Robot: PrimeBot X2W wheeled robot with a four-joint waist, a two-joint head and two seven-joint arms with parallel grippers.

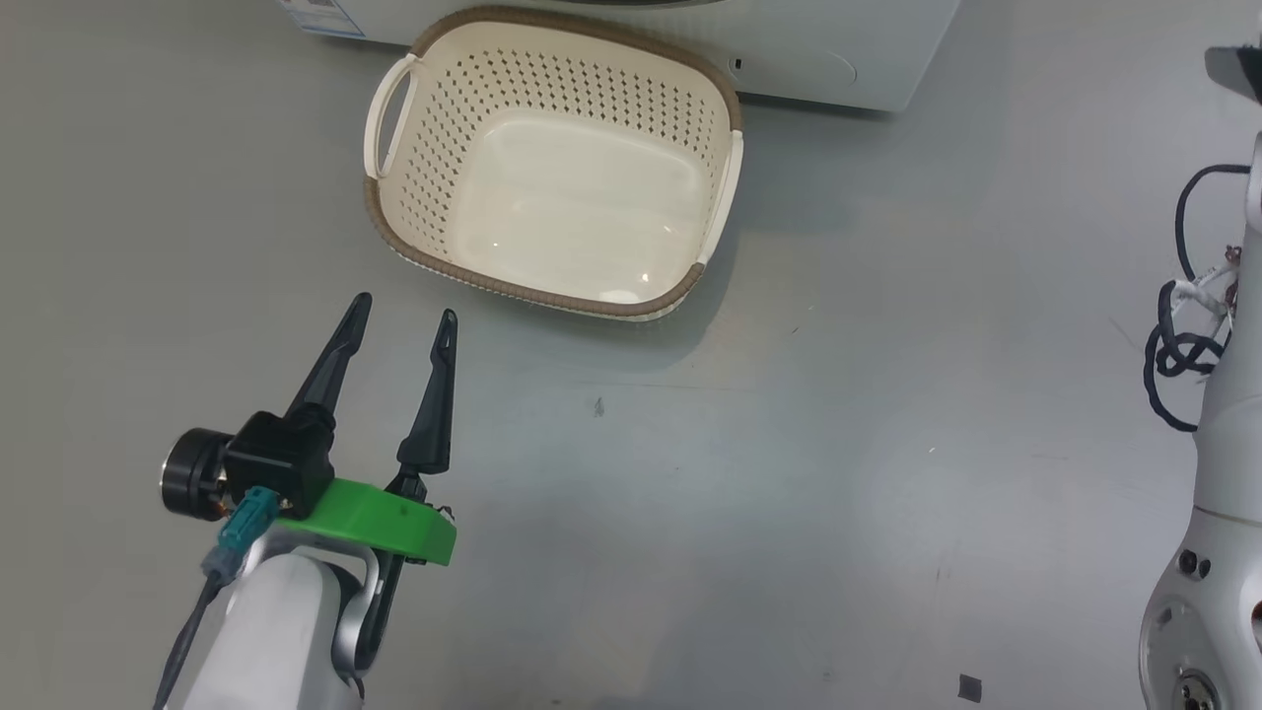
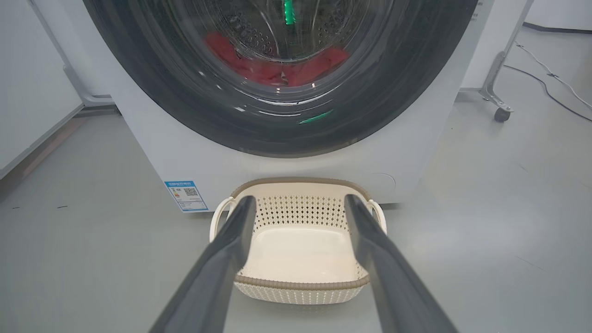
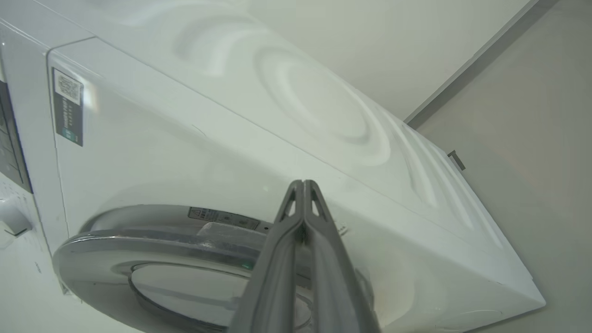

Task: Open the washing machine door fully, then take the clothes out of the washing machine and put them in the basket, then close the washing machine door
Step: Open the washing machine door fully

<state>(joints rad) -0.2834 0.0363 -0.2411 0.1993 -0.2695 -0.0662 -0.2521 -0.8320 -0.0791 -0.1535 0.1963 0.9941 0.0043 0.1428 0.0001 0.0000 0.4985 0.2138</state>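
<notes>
The washing machine (image 2: 152, 152) stands white ahead, and the washing machine door (image 2: 185, 106) with its glossy black rim covers the drum mouth. The red clothes (image 2: 259, 71) show through the glass. On the floor in front of the machine sits the cream basket (image 1: 444, 148), nothing in it. My left gripper (image 1: 406, 311) hovers open a little short of the basket (image 2: 300, 283), holding nothing. My right gripper (image 3: 303, 185) is shut with nothing between its fingers, its tips near the machine's front (image 3: 231, 138), beside the door's silver edge (image 3: 101, 245).
Grey floor spreads around the basket. A blue sticker (image 2: 186, 195) marks the machine's lower front. A wheeled stand leg (image 2: 497, 101) and a floor cable (image 2: 555, 78) lie off to one side. My right arm's pale forearm with looped cables (image 1: 1227, 424) is at the head view's right edge.
</notes>
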